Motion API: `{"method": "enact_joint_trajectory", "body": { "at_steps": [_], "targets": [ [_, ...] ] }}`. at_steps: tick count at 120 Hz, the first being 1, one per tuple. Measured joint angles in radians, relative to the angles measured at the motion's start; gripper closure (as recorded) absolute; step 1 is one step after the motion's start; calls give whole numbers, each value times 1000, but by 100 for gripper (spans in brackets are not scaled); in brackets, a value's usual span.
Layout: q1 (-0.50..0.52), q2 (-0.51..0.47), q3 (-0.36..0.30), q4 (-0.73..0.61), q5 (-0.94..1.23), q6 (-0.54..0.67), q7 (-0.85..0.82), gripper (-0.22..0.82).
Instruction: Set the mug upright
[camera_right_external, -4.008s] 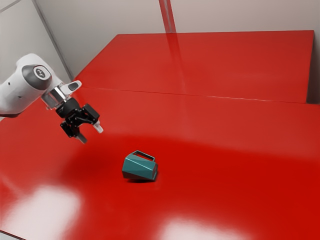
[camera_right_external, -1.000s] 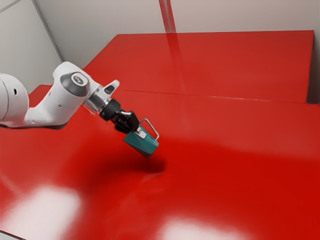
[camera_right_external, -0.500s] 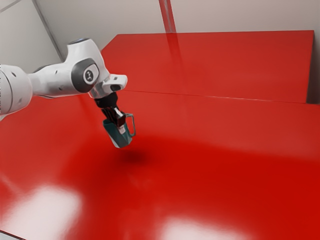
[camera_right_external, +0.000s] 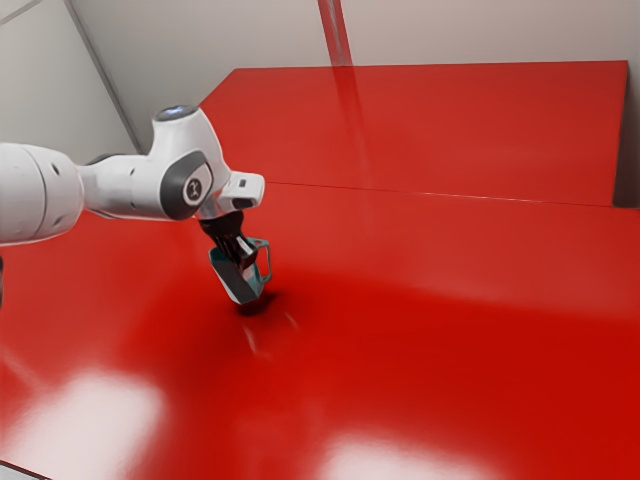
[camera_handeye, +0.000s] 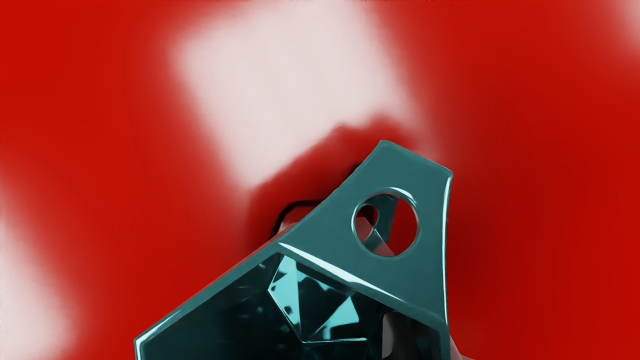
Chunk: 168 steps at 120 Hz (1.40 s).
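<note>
My gripper (camera_right_external: 241, 254) is shut on the wall of the teal mug (camera_right_external: 234, 281) in the exterior view. The mug is tilted, mouth up toward the hand, its lowest edge close above or at the table (camera_right_external: 420, 360); contact cannot be told. Its handle points to the exterior view's right. In the wrist view the gripper (camera_handeye: 431, 345) has one finger inside the mug (camera_handeye: 415, 285) and a bit of the other outside its wall. Part of the mug's inside and the flat top of its handle, with a round hole, face the camera.
A raised-looking red panel (camera_right_external: 450, 130) spans the table's far part, before a pale wall (camera_right_external: 480, 30). The mug's dark shadow (camera_right_external: 257, 304) falls beside its base. Bright reflections lie on the red surface.
Earlier the mug lay on its side on the table, apart from my gripper. It was gripped, lifted and turned closer to upright; over the last half second, my hand lowered it slightly.
</note>
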Motion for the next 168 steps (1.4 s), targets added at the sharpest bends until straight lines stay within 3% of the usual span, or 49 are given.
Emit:
{"method": "enact_joint_trajectory", "body": {
  "at_steps": [84,123,168],
  "targets": [
    [-23,0,0,-86,79,144,-34,78],
    [-26,-2,0,-86,71,147,-35,66],
    [-27,-4,-1,-84,70,146,-33,43]
  ]
}}
